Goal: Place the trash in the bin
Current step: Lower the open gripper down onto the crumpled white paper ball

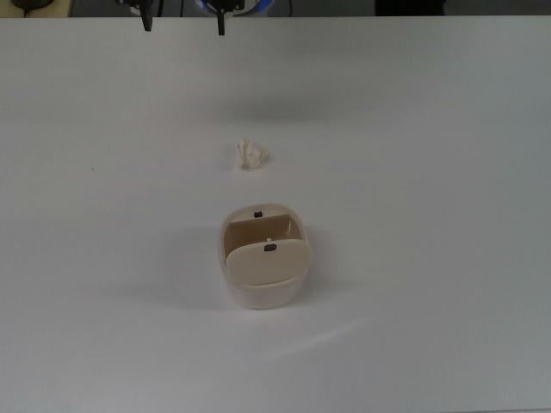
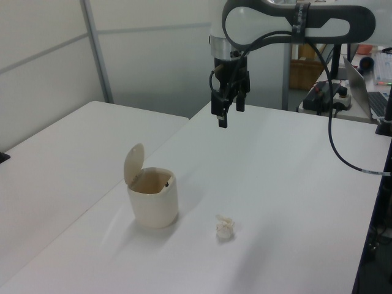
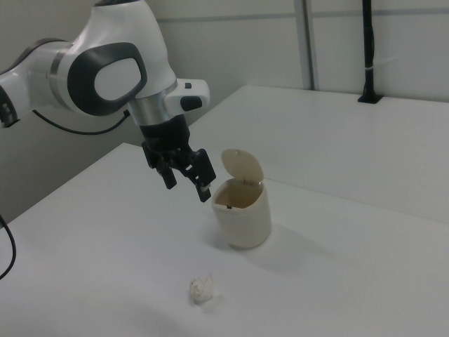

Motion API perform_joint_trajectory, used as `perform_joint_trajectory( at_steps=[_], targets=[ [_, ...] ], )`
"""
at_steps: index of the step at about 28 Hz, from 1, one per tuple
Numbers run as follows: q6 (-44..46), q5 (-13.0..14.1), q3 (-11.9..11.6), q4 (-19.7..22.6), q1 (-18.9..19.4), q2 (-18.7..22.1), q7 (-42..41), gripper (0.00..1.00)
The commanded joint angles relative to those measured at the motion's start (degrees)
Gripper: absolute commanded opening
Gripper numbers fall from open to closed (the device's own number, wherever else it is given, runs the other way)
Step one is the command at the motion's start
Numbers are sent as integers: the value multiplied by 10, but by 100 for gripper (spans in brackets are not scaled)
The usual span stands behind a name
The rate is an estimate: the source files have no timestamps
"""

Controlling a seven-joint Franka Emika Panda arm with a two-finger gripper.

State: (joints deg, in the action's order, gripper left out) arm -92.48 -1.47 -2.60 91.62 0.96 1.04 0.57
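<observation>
— Trash (image 1: pixel 251 154) first: how many pieces do you count?

— One. A single crumpled off-white wad, lying on the white worktop (image 1: pixel 430 172). One bin (image 1: pixel 265 255) too, cream-coloured, with rounded corners, and one hand (image 2: pixel 228 111) on the one arm (image 3: pixel 105 77).

— Is the hand clenched on anything?

— No, it is released. Its two dark fingers (image 1: pixel 146 19) stand apart with only air between them, and they point down at the worktop, well above it.

— Where does the wad lie from the hand?

— Well apart from it and much lower. In the top view the fingers peek in at the upper edge while the wad sits below them, towards the middle. In the left view the hand hangs high at the centre and the wad (image 2: pixel 225 227) is down near the lower edge, almost straight under it in the picture. In the right view the wad (image 3: pixel 202 288) lies below and a little to the right of the hand (image 3: pixel 186 180).

— And the bin?

— Near the wad, not touching it. Its flap lid (image 3: pixel 241 166) is tipped up, so the mouth is open. In the right view the hand hangs just beside the bin's (image 3: pixel 243 214) upper rim, on the right view's left.

— Anything between the hand and the wad?

— Only bare worktop. A second white table (image 2: pixel 55 159) stands alongside, and in the left view a laptop (image 2: pixel 367 86) and cables show at the far right.
</observation>
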Motion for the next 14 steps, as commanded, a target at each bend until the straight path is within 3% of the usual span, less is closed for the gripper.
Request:
perform_joint_trajectory(
  at_steps=[1,14],
  targets=[
    [20,10,-3,-4,2,-5,-14,100],
    [21,12,4,12,8,-60,-108,100]
  ],
)
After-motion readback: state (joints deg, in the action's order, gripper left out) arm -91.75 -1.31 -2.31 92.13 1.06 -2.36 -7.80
